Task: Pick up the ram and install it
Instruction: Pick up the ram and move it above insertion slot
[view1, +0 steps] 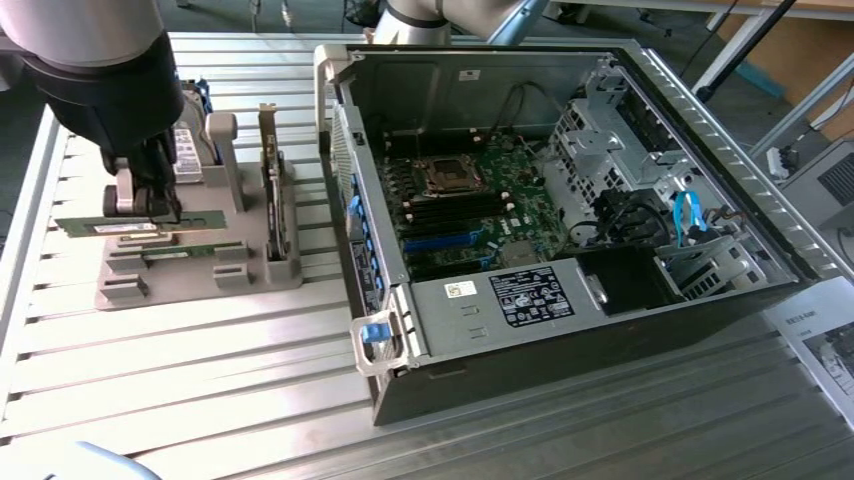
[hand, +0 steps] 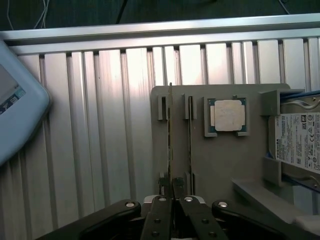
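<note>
The ram (view1: 134, 224) is a thin green stick held in the air above the outer slot of a grey holder (view1: 187, 280), on the exterior view's left. My gripper (view1: 144, 205) stands over its middle, fingers shut on it. In the wrist view the ram (hand: 170, 135) shows edge-on, running straight out from between my fingertips, with the gripper (hand: 171, 192) pinched on its middle. A second green stick (hand: 190, 140) sits in the neighbouring slot (view1: 180, 251). The open computer case (view1: 747, 180) lies on the exterior view's right, its motherboard (view1: 467, 200) exposed.
The holder also carries a square silver processor (hand: 227, 114), a hard drive (hand: 297, 142) and an upright dark expansion card (view1: 274, 200). Everything rests on a ribbed aluminium table (view1: 200, 380). A white device (hand: 15, 110) sits beside the holder in the wrist view.
</note>
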